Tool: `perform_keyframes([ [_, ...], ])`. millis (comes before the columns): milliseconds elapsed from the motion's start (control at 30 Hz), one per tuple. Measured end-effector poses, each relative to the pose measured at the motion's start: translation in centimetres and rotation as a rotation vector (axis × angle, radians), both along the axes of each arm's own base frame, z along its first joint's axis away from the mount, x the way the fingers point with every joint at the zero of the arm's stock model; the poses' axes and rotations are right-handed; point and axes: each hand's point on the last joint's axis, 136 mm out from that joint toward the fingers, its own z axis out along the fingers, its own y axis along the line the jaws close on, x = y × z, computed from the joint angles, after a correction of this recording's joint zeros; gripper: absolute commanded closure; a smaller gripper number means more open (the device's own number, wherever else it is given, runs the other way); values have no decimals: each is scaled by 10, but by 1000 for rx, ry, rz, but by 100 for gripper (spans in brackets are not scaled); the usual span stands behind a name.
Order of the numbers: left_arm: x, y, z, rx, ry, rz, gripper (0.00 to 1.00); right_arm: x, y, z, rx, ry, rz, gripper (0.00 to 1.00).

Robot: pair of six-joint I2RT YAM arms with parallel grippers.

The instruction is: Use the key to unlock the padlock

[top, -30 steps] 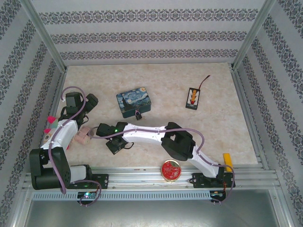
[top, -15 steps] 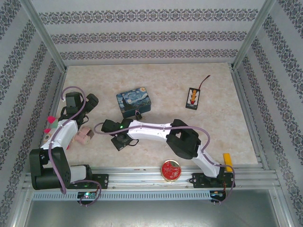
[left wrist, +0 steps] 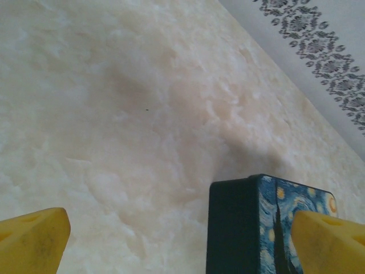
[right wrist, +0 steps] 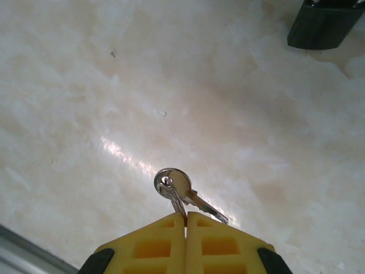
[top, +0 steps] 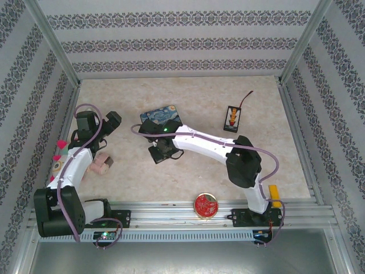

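My right gripper [right wrist: 185, 216] is shut, pinching the ring of a small silver key [right wrist: 183, 190] that hangs just above the marble floor. A dark squarish body, apparently the padlock [right wrist: 324, 24], sits at the top right of the right wrist view, well apart from the key. In the top view my right gripper [top: 161, 152] hovers just in front of the starry-night tin [top: 161, 113], and its wrist covers the padlock. My left gripper [left wrist: 179, 245] stands open, yellow fingertips [left wrist: 31, 240] wide apart, the tin [left wrist: 251, 228] near its right finger. From above, the left gripper [top: 110, 121] is left of the tin.
A black board with orange buttons [top: 232, 117] lies at the back right. A red round lid [top: 206, 204] sits at the front rail, pink blocks [top: 101, 164] by the left arm, a yellow piece [top: 274, 193] near the right base. Patterned walls enclose the floor.
My right arm has swung from the front left up and right toward the tin, carrying the key. The left arm has hardly moved.
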Motion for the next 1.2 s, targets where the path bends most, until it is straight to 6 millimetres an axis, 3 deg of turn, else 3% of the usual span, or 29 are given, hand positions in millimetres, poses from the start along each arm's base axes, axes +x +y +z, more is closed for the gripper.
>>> perform_keyframes([
  [233, -13, -20, -7, -53, -41, -86, 1, 5, -3, 23, 77, 28, -17, 100],
  [467, -27, -48, 3, -58, -156, -186, 1, 41, -16, 72, 334, 50, -125, 100],
  [600, -34, -81, 20, -20, -261, -307, 5, 63, -30, 107, 506, 35, -199, 100],
  [800, -60, -157, 50, 99, -468, -588, 9, 80, -44, 143, 699, 28, -279, 100],
  [967, -78, -201, 61, 169, -631, -741, 14, 77, -43, 158, 775, 33, -293, 100],
  [1200, -70, -229, 59, 176, -685, -814, 23, 76, -38, 160, 847, 55, -318, 100],
])
